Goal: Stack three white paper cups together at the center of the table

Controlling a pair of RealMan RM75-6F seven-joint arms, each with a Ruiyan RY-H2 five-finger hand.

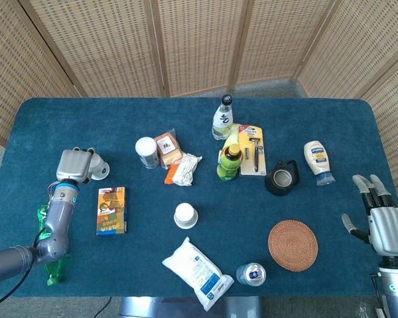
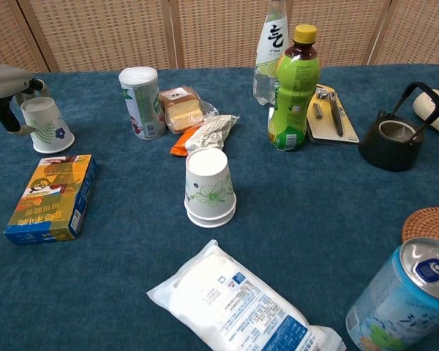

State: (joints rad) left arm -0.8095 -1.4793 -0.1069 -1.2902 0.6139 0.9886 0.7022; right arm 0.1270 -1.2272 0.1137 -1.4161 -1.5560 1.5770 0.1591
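A white paper cup (image 1: 100,168) (image 2: 47,125) with a leaf print stands upside down at the table's left. My left hand (image 1: 75,164) (image 2: 7,82) grips it, thumb on its near-left side and fingers curled around its far side. At the table's centre, two nested white cups (image 1: 185,214) (image 2: 208,186) stand upside down. My right hand (image 1: 383,224) hovers open off the table's right edge, far from the cups, and shows only in the head view.
A colourful box (image 1: 111,209) lies just in front of the left cup. A tin (image 1: 146,152), snacks, a green bottle (image 1: 229,161), a teapot (image 1: 280,177), a coaster (image 1: 292,245), a blue can (image 1: 251,273) and a white packet (image 1: 198,264) surround the centre.
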